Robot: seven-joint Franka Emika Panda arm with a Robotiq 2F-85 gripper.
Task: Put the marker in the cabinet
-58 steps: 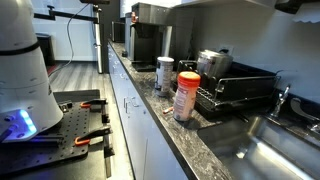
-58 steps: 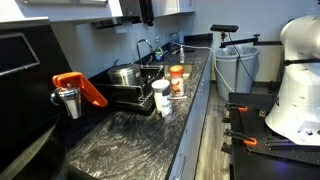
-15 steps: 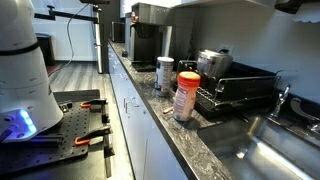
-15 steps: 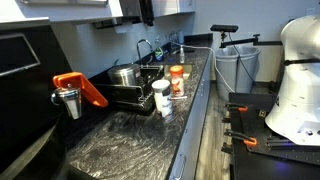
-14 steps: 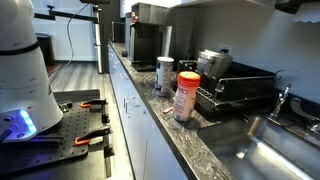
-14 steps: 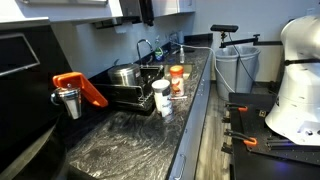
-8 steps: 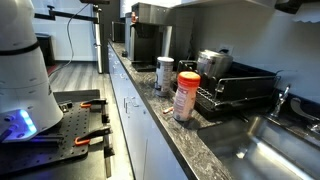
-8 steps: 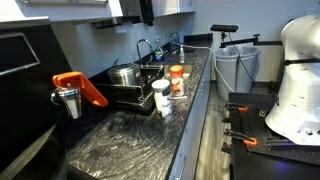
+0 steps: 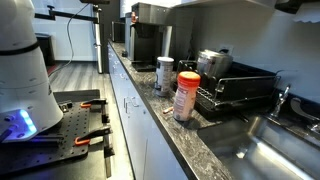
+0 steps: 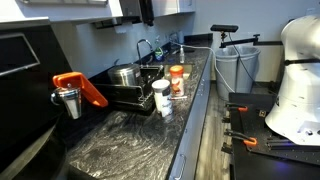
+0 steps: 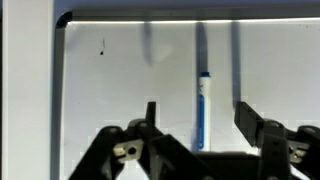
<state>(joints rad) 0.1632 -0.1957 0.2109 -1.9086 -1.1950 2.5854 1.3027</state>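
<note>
In the wrist view a white and blue marker (image 11: 203, 105) lies lengthwise on a flat white surface with a dark edge along the top and a pale frame on the left. My gripper (image 11: 198, 116) stands open around the marker, one dark fingertip (image 11: 151, 112) on each side, and a gap shows between each finger and the marker. The cabinet shows only in part, as a pale underside at the top of both exterior views (image 9: 225, 4) (image 10: 60, 9). Neither exterior view shows the gripper or the marker clearly.
A dark speckled countertop (image 9: 190, 140) carries an orange-lidded canister (image 9: 187, 96), a white jar (image 9: 165, 74), a dish rack (image 9: 240, 88) and a coffee machine (image 9: 148, 40). A sink (image 9: 270, 150) lies beyond. The robot's white base (image 9: 22, 70) stands beside the counter.
</note>
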